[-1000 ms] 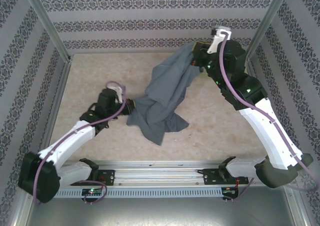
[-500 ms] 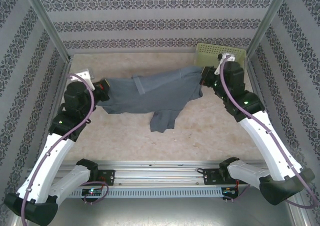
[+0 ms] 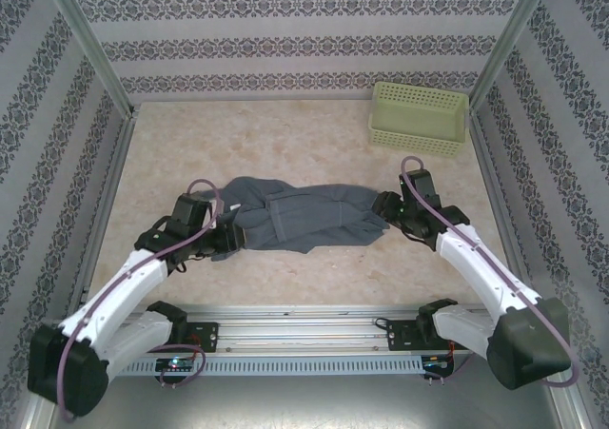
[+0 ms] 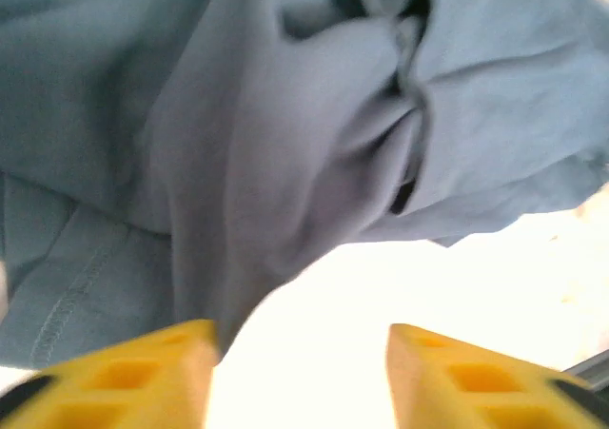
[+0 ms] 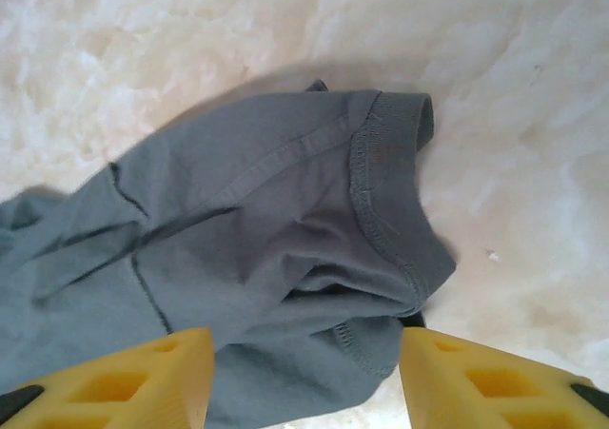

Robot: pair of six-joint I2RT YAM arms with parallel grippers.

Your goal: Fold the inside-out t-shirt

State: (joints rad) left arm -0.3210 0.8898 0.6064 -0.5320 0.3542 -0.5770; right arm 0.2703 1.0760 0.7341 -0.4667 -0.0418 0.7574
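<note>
Two ends of the t-shirt (image 3: 300,218) are flanked by the left gripper (image 3: 233,239) and right gripper (image 3: 384,205), both parted, empty; it is spread along the bench (image 3: 285,148), presumably for flattening.

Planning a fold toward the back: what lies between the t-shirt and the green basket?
Nothing: in the top external view, bare tabletop separates the t-shirt from the basket.

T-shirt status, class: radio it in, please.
Left tool open, right tool open. T-shirt lies bunched between them, not yet folded. Basket sits apart, far right corner.
</note>
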